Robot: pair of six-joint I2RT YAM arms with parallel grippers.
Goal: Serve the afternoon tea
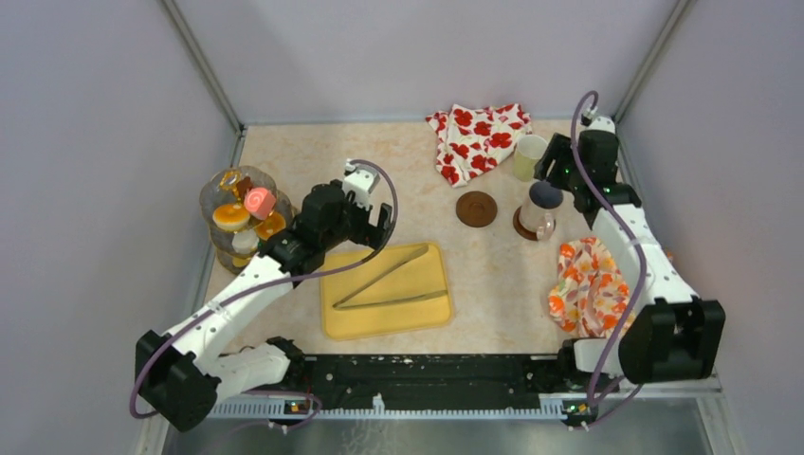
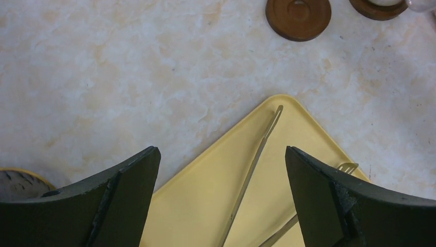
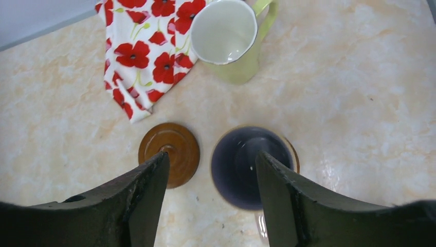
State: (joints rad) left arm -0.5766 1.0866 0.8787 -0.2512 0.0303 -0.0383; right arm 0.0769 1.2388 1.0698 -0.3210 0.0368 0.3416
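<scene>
Sweets sit piled at the left edge of the surface. We hold our left hand wide apart above the yellow tray and its tongs. Our right hand, fingers parted, hangs over the greyish mug, near the pale-yellow mug by the red-flowered cloth.

- You work over a beige, marbled table top in soft, even light.
- Plain pale lilac-grey panels close you in: the back wall, the left wall and the right wall.
- Metal posts run up the two far corners.
- A black rail lines the table's near edge.
</scene>
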